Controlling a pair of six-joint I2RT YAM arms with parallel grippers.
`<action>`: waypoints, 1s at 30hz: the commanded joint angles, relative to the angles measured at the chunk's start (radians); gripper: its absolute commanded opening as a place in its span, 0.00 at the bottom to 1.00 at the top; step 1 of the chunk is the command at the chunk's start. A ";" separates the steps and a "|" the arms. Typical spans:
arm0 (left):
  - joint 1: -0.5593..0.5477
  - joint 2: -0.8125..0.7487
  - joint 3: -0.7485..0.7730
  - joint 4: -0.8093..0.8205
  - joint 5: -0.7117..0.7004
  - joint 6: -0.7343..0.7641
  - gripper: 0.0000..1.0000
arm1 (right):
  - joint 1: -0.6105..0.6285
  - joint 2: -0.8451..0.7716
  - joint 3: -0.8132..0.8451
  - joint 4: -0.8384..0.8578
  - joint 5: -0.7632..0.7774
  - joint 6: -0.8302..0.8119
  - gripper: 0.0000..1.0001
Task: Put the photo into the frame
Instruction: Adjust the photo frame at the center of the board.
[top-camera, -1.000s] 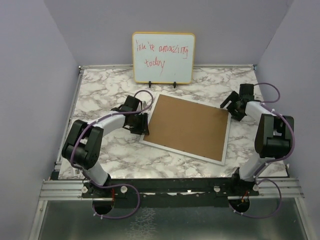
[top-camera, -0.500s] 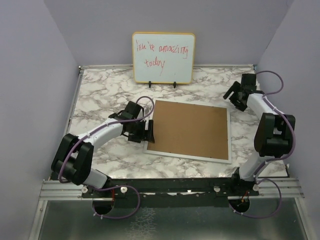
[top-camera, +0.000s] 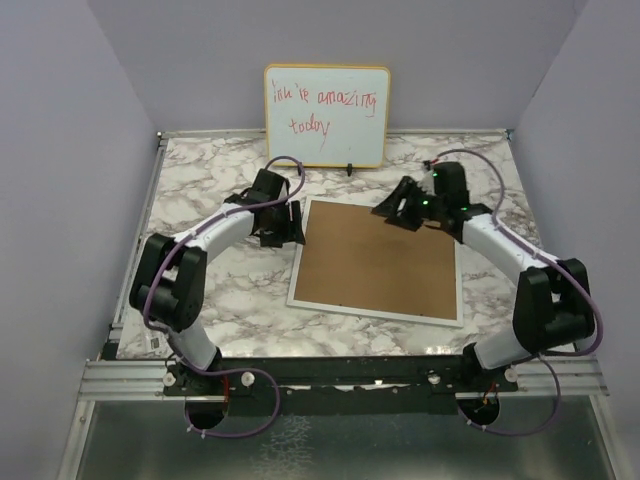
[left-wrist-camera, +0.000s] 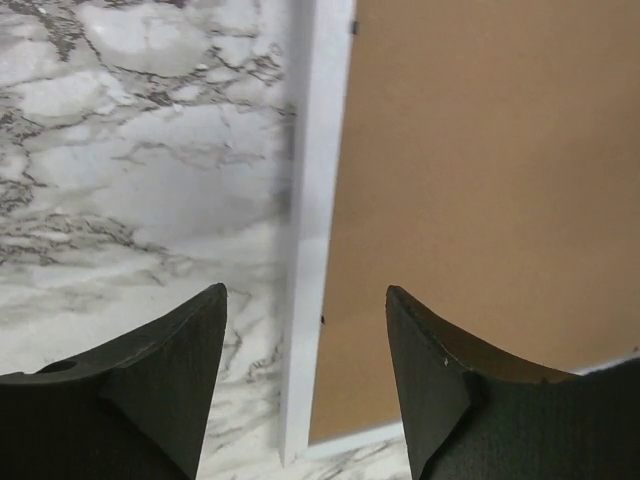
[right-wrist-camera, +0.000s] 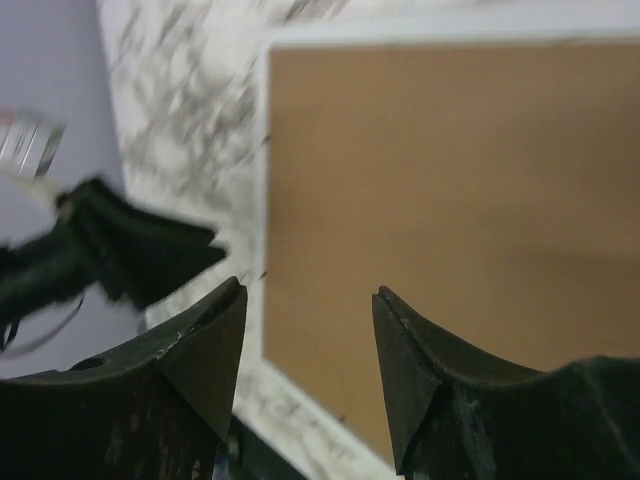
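The frame is lying face down in the middle of the marble-patterned table, a flat rectangle with a thin, smooth white rim showing around a matte brown backing board of plain fibrous card. The photo is not showing in any view. The left gripper is hovering just beside the frame's far left corner; in its wrist view the two black wedge-shaped fingers are standing well apart over the white rim with nothing between them. The right gripper is hanging over the far edge of the backing board, its jaws likewise spread wide and gripping nothing. A second ago the frame was sitting skewed with its left corner pointing at the left gripper; now it is lying nearly square to the table edge. Half a second ago the left gripper was at the frame's near left edge and the right gripper was out over bare table at the far right. A yellow-edged whiteboard with red handwriting is standing behind the frame, well apart from it.
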 joint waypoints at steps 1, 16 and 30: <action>0.043 0.130 0.036 0.034 0.030 -0.041 0.64 | 0.225 0.047 -0.066 0.222 -0.192 0.178 0.57; 0.085 0.276 -0.038 0.084 0.143 0.020 0.31 | 0.528 0.352 -0.017 0.552 -0.143 0.398 0.06; 0.091 0.309 -0.095 0.084 0.107 0.013 0.17 | 0.561 0.531 0.092 0.504 -0.111 0.461 0.02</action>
